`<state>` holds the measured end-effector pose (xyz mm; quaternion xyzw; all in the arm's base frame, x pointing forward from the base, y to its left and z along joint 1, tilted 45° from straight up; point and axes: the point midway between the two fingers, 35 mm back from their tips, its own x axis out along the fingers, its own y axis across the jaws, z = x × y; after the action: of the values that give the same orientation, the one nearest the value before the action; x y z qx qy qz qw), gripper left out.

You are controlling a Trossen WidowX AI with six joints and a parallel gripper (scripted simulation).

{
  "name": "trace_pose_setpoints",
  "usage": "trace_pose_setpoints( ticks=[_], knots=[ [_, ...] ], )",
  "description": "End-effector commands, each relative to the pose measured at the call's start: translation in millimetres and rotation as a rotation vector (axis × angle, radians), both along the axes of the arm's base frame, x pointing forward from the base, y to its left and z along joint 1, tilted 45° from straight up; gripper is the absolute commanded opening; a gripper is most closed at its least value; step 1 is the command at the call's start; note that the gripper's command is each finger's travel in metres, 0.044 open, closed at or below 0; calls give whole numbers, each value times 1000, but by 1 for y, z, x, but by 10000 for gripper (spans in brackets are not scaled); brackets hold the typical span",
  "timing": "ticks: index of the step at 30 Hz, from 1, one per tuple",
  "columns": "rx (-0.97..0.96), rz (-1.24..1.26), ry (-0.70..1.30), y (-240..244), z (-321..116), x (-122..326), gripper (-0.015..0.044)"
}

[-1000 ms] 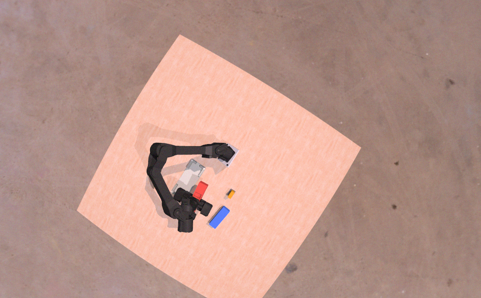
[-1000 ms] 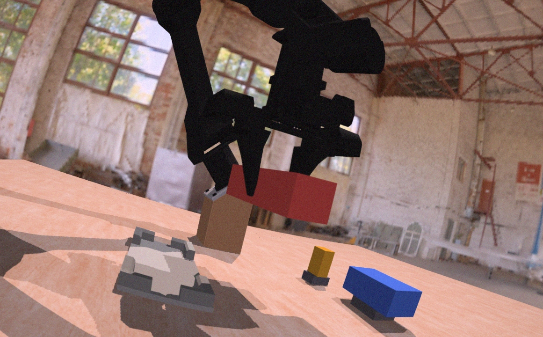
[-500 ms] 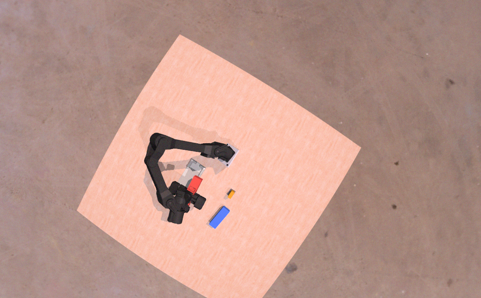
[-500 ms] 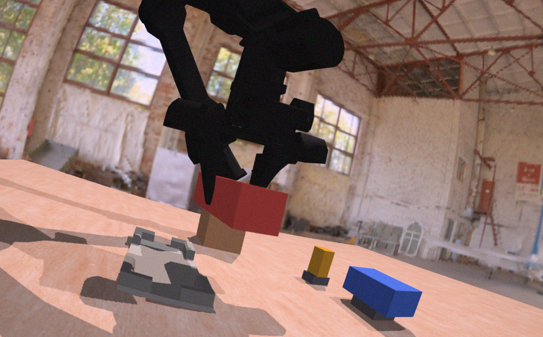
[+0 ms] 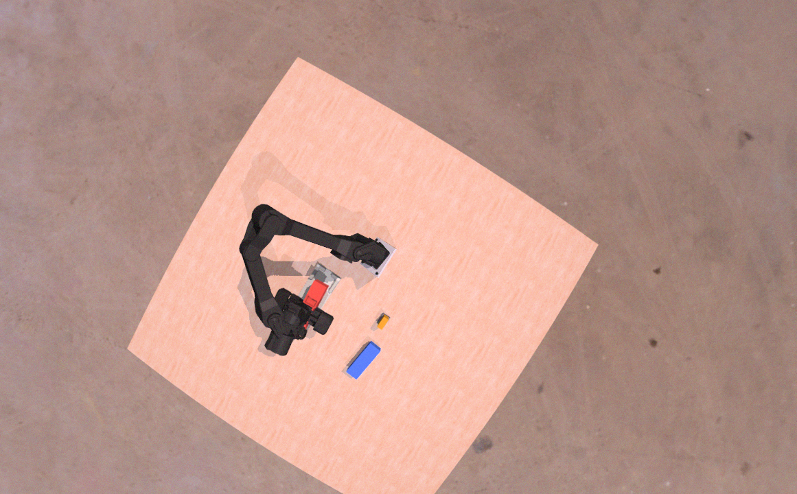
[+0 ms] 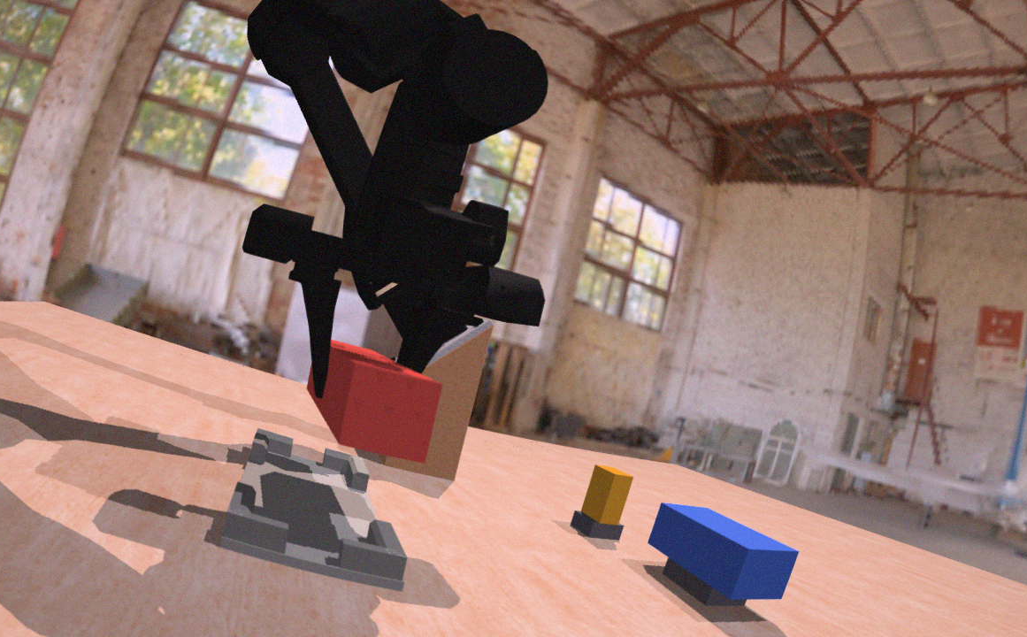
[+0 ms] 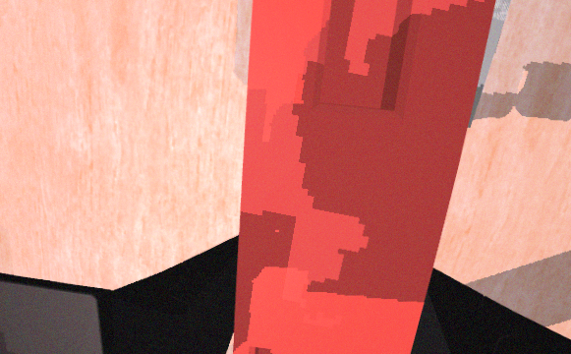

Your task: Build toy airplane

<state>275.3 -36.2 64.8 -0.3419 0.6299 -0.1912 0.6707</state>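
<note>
The red fuselage (image 5: 316, 291) (image 6: 390, 419) (image 7: 364, 172) is held in the air by my gripper (image 6: 370, 381) (image 7: 318, 253), whose two black fingers are shut on its sides. A recessed socket shows in its top in the wrist view. From above, the fuselage overlaps the grey cradle (image 5: 326, 270) (image 6: 257, 523) and runs roughly along it; in the exterior view it hangs clearly higher than the cradle walls. The blue wing (image 5: 363, 359) (image 6: 766, 576) lies on a dark stand (image 6: 699, 584). The orange tail fin (image 5: 383, 321) (image 6: 608, 495) stands upright in a dark holder (image 6: 597, 525). The arm hides the fuselage's near end in the top view.
The arm's brown base block (image 6: 461, 403) stands behind the cradle, with its pale top plate (image 5: 384, 264) beside the cradle's far end. The wing and tail fin stand off to one side of the cradle. Arm shadows fall across the cradle and the table (image 5: 450, 184).
</note>
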Motion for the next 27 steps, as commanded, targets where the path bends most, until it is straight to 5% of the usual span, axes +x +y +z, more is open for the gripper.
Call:
trace_pose_setpoints(
  ticks=[1, 4, 12, 27],
  knots=[
    [-10, 1, -6, -12, 5, -3, 0],
    [-14, 0, -7, -17, 7, -4, 0],
    [-14, 0, -7, -17, 7, -4, 197],
    [-14, 0, -7, -18, 6, -4, 197]
  ],
)
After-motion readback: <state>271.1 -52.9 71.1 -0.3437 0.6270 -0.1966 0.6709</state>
